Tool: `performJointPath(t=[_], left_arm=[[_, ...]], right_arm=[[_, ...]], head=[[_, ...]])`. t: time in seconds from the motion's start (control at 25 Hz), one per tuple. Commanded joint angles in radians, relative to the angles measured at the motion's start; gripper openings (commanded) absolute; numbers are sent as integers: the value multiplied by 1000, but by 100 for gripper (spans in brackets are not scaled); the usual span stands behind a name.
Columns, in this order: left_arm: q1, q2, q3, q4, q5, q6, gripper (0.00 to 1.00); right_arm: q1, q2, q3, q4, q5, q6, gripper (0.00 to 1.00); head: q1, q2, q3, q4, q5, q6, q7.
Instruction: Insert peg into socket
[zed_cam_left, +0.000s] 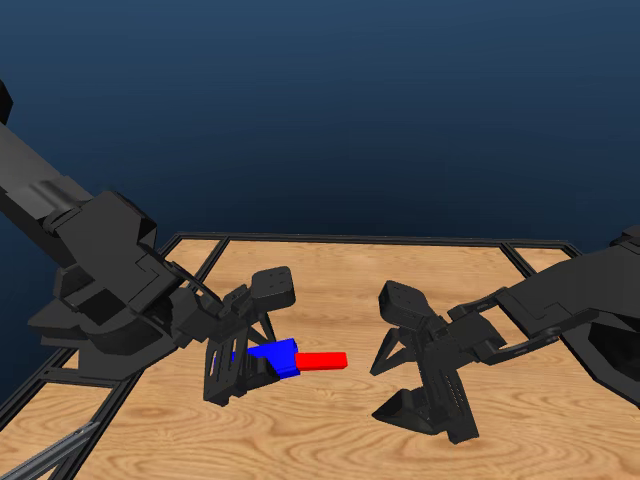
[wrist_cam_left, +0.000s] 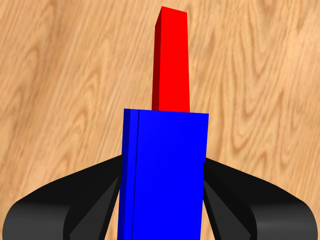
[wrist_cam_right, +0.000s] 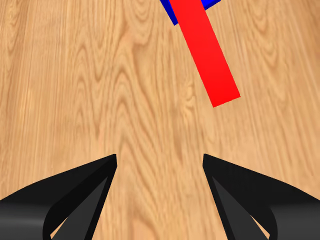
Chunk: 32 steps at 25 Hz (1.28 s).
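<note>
Left gripper: closed on the socket, a jaw pressed to each side of the block in the left wrist view; in the head view it sits at about 8 o'clock from the table's middle.
Socket: blue block held between the left jaws, its far end pointing toward 3 o'clock in the head view.
Peg: red bar with one end inside the socket's far end, the rest sticking out toward 3 o'clock; nothing grips the free end. Whether it hangs above the table or rests on it, I cannot tell.
Right gripper: jaws spread wide and holding nothing; only bare wood lies between them in the right wrist view. In the head view it is at about 4 o'clock from the peg, apart from it.
Table: light wood grain with a dark frame round the edge.
</note>
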Motion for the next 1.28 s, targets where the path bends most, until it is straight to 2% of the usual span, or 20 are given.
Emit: performJointPath(t=[0.04, 0.08, 0.12, 0.16, 0.2, 0.32, 0.4, 0.44, 0.52, 0.6, 0.64, 0.68, 0.72, 0.8, 0.92, 1.0, 1.28], left_arm=[[3, -16, -20, 2, -17, 2, 0], [-4, -17, -30, 1, -13, 5, 0], [1, -22, -47, 3, -17, 7, 0], [8, -1, -50, 12, 10, 21, 0], [-1, -10, -37, 5, -6, 14, 0], [-4, -13, -60, 2, -3, 17, 0], [0, -2, -61, 4, -6, 24, 0], [2, -8, -44, 2, -24, 13, 0], [2, 6, -78, 1, -5, 34, 0], [5, 16, -63, -3, -16, 37, 0], [0, 4, -72, -6, -13, 37, 0], [2, 23, -59, -9, -16, 41, 0], [0, 6, -63, -12, -19, 39, 0], [0, 25, -71, -19, -11, 47, 0], [3, 22, -56, -25, -34, 47, 0], [11, 33, -61, -16, -49, 45, 0], [19, 30, -53, -43, -56, 79, 0]], right_arm=[[-25, -29, 64, 18, -86, 35, 94], [-30, -23, 72, 15, -102, 34, 0], [-35, -7, 85, 32, -135, 20, 0], [-39, -5, 81, 34, -139, 16, 0], [-44, 8, 74, 41, -162, 9, 0], [-52, 53, 54, 68, -207, -29, 0], [-51, 76, 10, 66, -227, -43, 0], [-58, 91, -14, 75, -239, -57, 0], [-54, 118, -49, 72, -244, -77, 0], [-58, 142, -100, 68, -247, -101, 0], [-58, 149, -120, 70, -245, -106, 0], [-57, 158, -146, 67, -242, -114, 0], [-57, 176, -170, 62, -236, -121, 0], [-56, 182, -202, 60, -221, -135, 0], [-59, 198, -250, 51, -205, -153, 0], [-54, 217, -284, 49, -200, -156, 0], [-50, 264, -321, 51, -181, -143, 0]], head=[[-14, -9, -15, -3, -8, -2, -7], [-17, -10, -14, -4, -6, -2, -8], [-20, -12, -13, -4, -4, -1, -7], [-22, -12, -13, -5, -4, -1, -7], [-25, -14, -11, -5, -4, 0, -5], [-32, -14, -11, -6, -6, 3, -1], [-36, -16, -10, -7, -2, 5, 1], [-38, -15, -10, -7, -4, 5, 0], [-40, -14, -10, -8, -5, 6, 1], [-40, -11, -10, -8, -12, 7, 2], [-39, -9, -10, -7, -16, 7, 2], [-38, -7, -11, -7, -18, 9, 4], [-37, -5, -12, -6, -19, 9, 5], [-35, -2, -13, -6, -20, 10, 6], [-30, 1, -15, -4, -21, 11, 9], [-29, 3, -16, -3, -20, 12, 12], [-32, 4, -20, -4, -16, 13, 17]])
